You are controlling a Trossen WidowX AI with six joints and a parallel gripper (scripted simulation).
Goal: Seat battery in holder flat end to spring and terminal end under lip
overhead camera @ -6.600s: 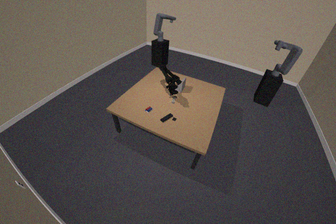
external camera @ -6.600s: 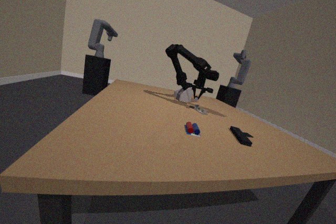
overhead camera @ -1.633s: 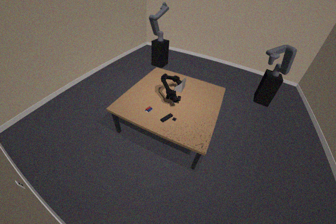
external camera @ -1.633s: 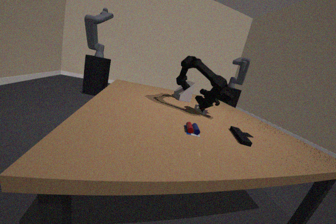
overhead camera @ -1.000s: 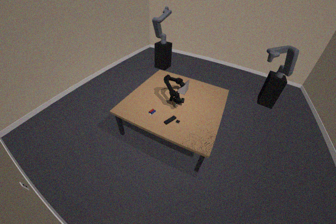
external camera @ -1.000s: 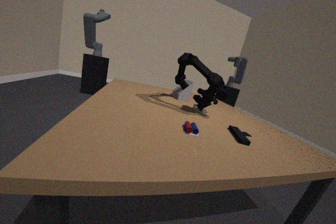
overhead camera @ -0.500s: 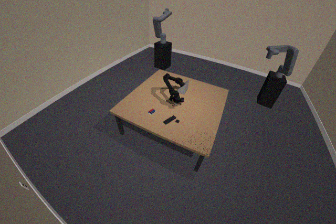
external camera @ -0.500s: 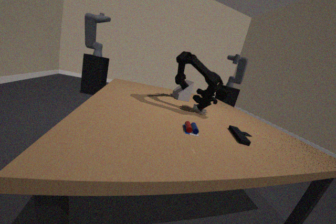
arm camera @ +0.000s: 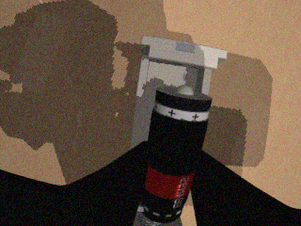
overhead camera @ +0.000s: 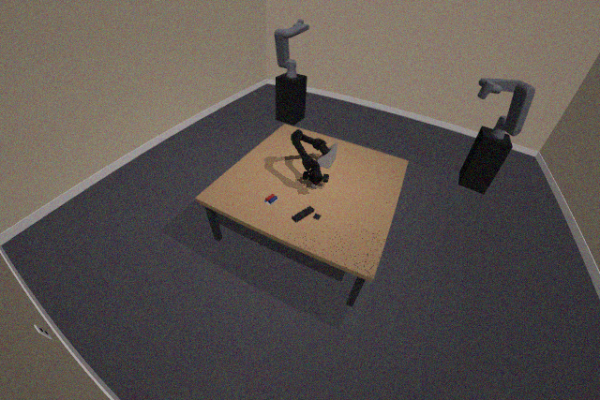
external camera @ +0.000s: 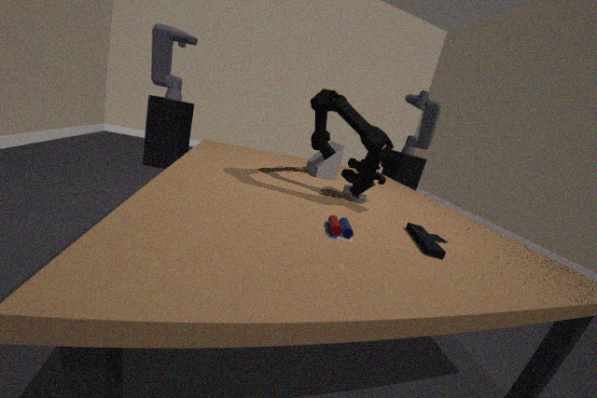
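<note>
My gripper [overhead camera: 315,181] [external camera: 355,194] [arm camera: 170,152] is shut on the battery, low over the table. The battery [arm camera: 176,137] is black with a red band and a white band of plus marks; its terminal end faces the holder's lip. The pale grey holder [arm camera: 165,51] lies beneath and beyond it in the wrist view. Holder floor shows between the terminal end and the lip, so that end is not under the lip. The battery looks shifted toward the holder's right wall. The flat end is low in view near grey metal; its contact with the spring, and the battery's height and tilt, cannot be told.
On the wooden table [overhead camera: 232,192] [external camera: 192,263], a red cylinder [external camera: 334,226] and a blue cylinder [external camera: 346,228] lie side by side. A long black object [overhead camera: 303,214] [external camera: 424,240] lies beside a small dark piece [overhead camera: 317,216]. A pale wedge [external camera: 330,164] stands by the arm's base.
</note>
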